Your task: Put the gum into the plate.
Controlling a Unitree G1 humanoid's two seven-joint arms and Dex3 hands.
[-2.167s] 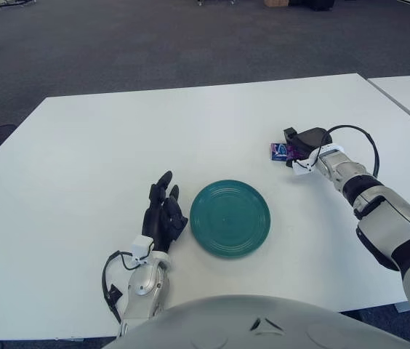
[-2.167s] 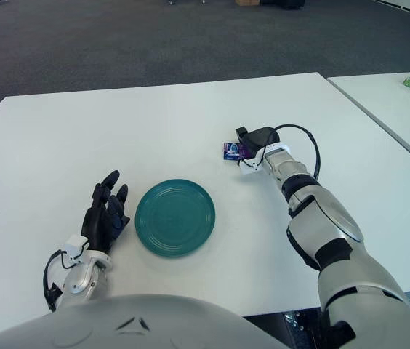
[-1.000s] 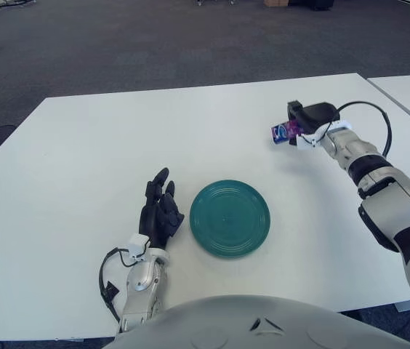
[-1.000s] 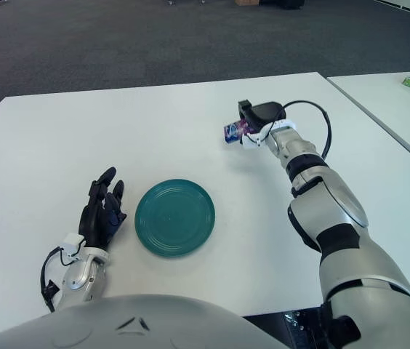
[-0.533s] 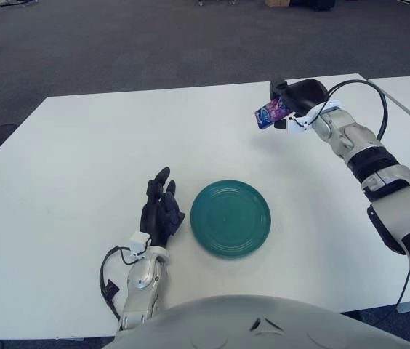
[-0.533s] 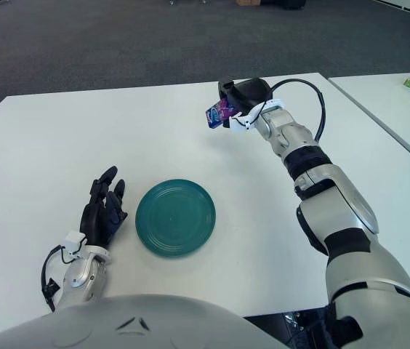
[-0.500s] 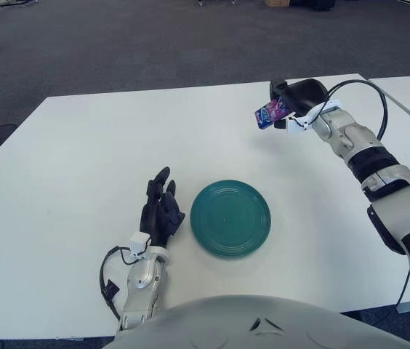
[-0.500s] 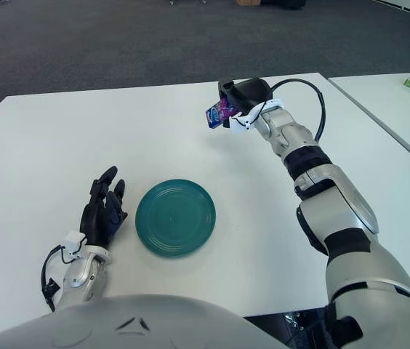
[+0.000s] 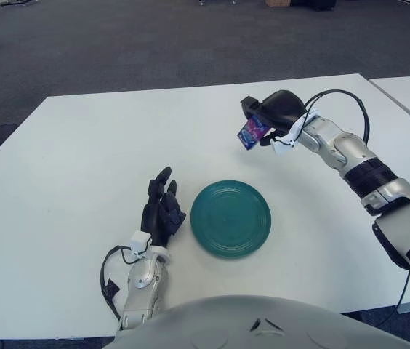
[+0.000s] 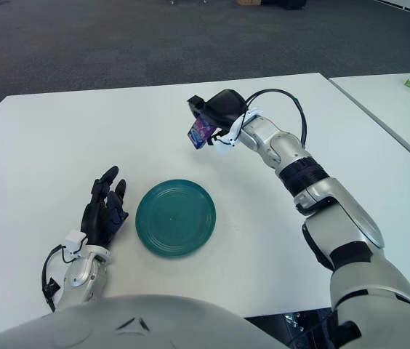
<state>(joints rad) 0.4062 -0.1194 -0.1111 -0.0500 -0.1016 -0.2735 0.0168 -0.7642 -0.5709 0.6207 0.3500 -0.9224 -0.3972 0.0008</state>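
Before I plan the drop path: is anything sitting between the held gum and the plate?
Nothing visible does. The right robot hand holds the gum in the air beyond the plate, with only bare table between them. The left robot hand shows left of the plate, off that path.

A white table [image 9: 81,167] stands on dark grey carpet [image 9: 154,43], a second table [image 10: 387,94] just beside it.

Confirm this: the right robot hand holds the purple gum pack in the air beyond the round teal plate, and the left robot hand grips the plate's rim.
Not quite. The left robot hand grips nothing; in the left eye view it shows open beside the round teal plate, to its left, clear of the rim. The right robot hand does hold the purple gum pack in the air beyond the plate.
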